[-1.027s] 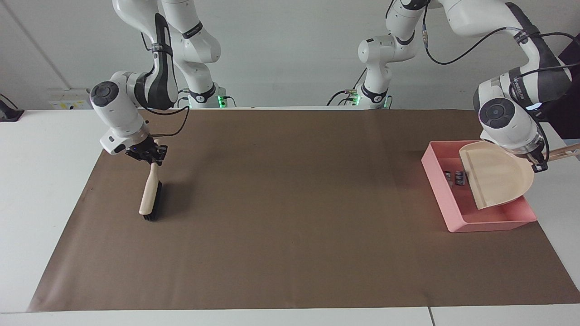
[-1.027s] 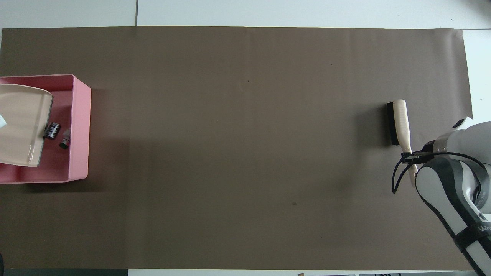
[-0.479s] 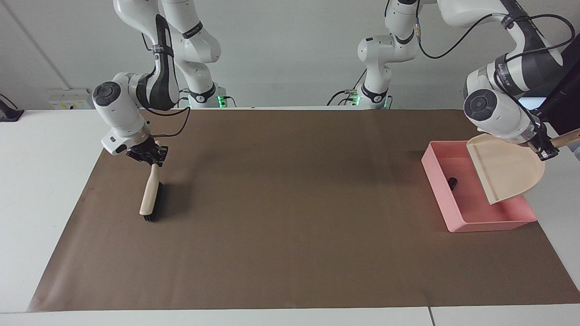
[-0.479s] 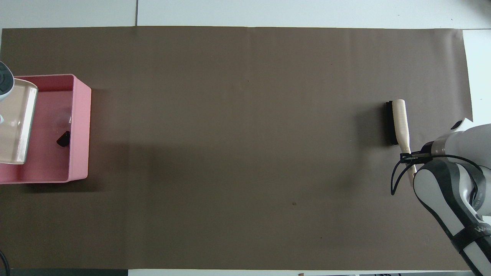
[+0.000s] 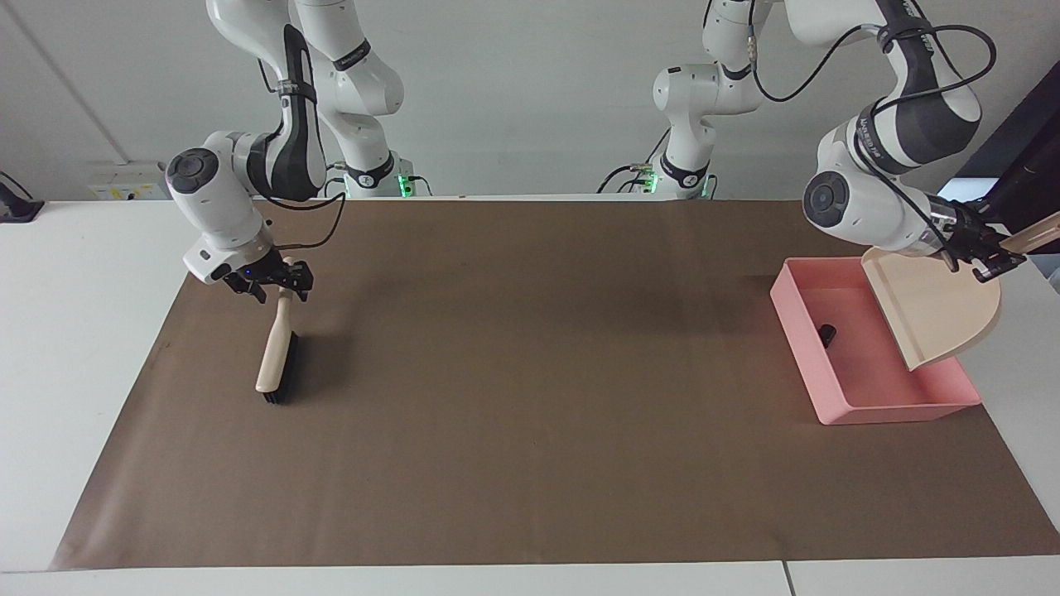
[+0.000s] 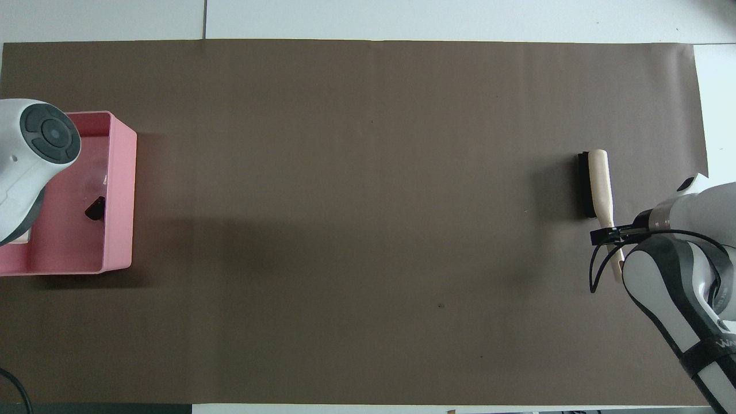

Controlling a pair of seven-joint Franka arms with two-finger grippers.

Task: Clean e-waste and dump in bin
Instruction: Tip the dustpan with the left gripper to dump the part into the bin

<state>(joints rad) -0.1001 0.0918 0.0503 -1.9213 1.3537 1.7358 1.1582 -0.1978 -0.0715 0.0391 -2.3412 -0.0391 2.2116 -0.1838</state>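
E-waste: tiny dark brown-black cylinder (image 5: 826, 334) in shallow pink plastic bin (image 5: 795, 331); probably light, rigid, rolls easily.
Hold: left end effector (image 5: 985, 258) pinches beige dustpan (image 5: 936, 314) by its handle.
Right end effector (image 5: 280, 281): at upright wooden brush (image 5: 276, 356) handle; spread or pinching, cannot tell.

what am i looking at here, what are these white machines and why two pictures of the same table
The white machines are two robot arms bolted at one end of a table. Both pictures show the same moment. One camera faces the robots from across the table. The other looks down from above the robots' own end, so the sides are swapped between them.

A sheet of brown paper covers the table. On it, at the left arm's end, sits a shallow pink bin with a small dark piece of e-waste inside.

The left end effector grips the handle of a beige dustpan, holding it tilted over the bin. The right end effector is at the top of a brush handle. The brush head rests on the paper.
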